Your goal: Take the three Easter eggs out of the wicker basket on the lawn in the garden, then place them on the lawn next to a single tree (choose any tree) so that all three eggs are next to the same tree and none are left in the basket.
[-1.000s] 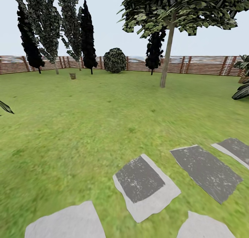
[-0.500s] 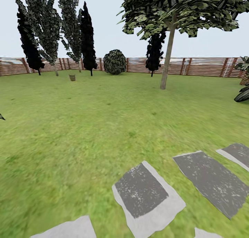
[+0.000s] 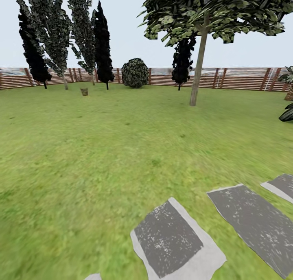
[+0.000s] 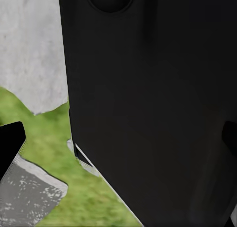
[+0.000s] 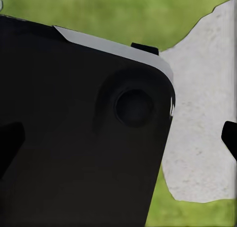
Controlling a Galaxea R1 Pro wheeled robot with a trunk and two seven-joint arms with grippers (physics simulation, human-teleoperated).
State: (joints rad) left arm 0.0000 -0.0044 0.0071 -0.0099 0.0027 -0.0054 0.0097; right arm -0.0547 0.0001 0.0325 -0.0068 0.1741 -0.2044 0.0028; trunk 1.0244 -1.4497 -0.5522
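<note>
Grass fills most of the head view: the lawn [image 3: 122,141] runs wide and green up to a brown slatted fence [image 3: 244,78] across the back of the garden. Far off on the grass, near the back left corner, sits a tiny brown shape that looks like the wicker basket [image 3: 84,91] (too small to see any eggs in it). Right of centre stands the tree [image 3: 198,68], its pale leaning trunk rising to dark foliage flecked with pale green. Tall narrow trees [image 3: 61,36] stand at the back left, some of them nearly black, and a round bush [image 3: 135,72] sits by the fence between them and the pale-trunked tree. Grey stepping stones [image 3: 171,239] with pale edges lie in the grass close to the camera, at lower right.

From the left wrist view, a large black robot body panel [image 4: 153,103] covers most of the frame. Beside it show patches of grass and pale stone. A black fingertip of the left gripper [image 4: 10,145] pokes in at one edge, and I cannot tell whether the jaws are spread or pressed together.

From the right wrist view, another black panel [image 5: 79,138] with a round recess sits over grass and a pale stone [image 5: 202,128]. Black tips of the right gripper [image 5: 229,138] show at the frame's sides; its state cannot be told either.
</note>
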